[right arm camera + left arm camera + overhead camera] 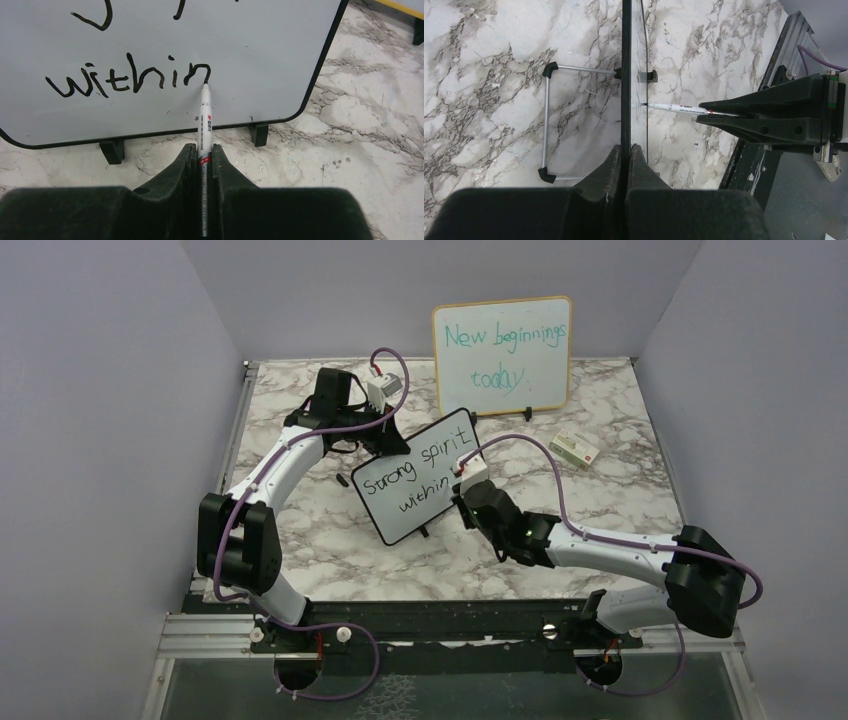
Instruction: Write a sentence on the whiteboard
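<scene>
Whiteboard (pixel 415 478) standing on marble-patterned table (pixel 330 562), lavender walls (pixel 100 390), wood-framed board (pixel 503 355) behind.

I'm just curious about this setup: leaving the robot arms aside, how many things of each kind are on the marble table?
Boards: 2, the black-framed whiteboard and the wood-framed board
marker: 1
small box: 1
Total: 4

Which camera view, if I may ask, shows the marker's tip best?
Right wrist view: the marker tip touches the whiteboard at the last n of "within". Left wrist shows it side-on; the top view barely shows it.
</scene>
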{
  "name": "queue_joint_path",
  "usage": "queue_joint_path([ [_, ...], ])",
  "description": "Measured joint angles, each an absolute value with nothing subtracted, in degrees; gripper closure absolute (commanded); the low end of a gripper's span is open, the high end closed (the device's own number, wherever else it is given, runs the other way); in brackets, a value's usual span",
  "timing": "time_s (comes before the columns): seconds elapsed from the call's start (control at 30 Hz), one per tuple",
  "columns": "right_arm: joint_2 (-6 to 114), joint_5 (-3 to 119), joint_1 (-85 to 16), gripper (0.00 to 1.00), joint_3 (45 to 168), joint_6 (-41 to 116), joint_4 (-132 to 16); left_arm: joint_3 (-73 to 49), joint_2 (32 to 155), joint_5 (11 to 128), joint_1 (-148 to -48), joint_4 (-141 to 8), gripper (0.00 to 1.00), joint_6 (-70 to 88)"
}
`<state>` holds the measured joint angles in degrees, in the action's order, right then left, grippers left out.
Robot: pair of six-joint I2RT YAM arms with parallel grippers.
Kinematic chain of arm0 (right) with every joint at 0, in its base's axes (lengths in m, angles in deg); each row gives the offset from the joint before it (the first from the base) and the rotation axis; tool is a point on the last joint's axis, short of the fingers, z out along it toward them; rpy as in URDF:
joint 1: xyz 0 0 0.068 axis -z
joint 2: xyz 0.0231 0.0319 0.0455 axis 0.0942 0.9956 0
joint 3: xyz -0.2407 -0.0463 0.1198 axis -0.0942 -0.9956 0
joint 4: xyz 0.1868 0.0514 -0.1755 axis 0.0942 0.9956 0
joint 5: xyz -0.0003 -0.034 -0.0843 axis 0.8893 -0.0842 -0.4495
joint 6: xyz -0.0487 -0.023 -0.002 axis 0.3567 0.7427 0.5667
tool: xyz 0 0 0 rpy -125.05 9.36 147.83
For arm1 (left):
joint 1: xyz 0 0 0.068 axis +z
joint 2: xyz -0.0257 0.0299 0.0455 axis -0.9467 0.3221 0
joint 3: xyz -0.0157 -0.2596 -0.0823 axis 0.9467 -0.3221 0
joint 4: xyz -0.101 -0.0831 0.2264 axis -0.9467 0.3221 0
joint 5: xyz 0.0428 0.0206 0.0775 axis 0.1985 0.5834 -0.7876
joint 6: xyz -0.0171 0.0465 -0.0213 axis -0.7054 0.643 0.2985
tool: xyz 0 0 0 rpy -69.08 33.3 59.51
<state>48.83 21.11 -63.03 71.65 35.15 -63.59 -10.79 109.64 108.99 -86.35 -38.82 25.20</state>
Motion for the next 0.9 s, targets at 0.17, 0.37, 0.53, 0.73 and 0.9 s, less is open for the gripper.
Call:
queue_joint_path([
  [0.17,48.6,21.1,-63.0,1.00,71.4,35.0,-63.5,-10.8,109.6,109.0,-86.3,-38.8,1.00,25.2],
  [0.37,46.6,20.3,-63.0,1.00,70.1,35.0,-63.3,-10.8,109.6,109.0,-86.3,-38.8,1.00,25.2],
  [0.53,45.1,19.9,-62.6,0.99,69.7,35.0,-63.5,-10.8,109.7,109.0,-86.3,-38.8,1.00,25.2],
  [0.73,45.1,19.9,-62.0,1.00,69.7,35.0,-63.9,-10.8,109.6,109.0,-86.3,-38.8,1.00,25.2],
  [0.9,45.9,20.0,-61.6,1.00,69.7,35.1,-64.7,-10.8,109.6,109.0,-86.3,-38.8,1.00,25.2],
])
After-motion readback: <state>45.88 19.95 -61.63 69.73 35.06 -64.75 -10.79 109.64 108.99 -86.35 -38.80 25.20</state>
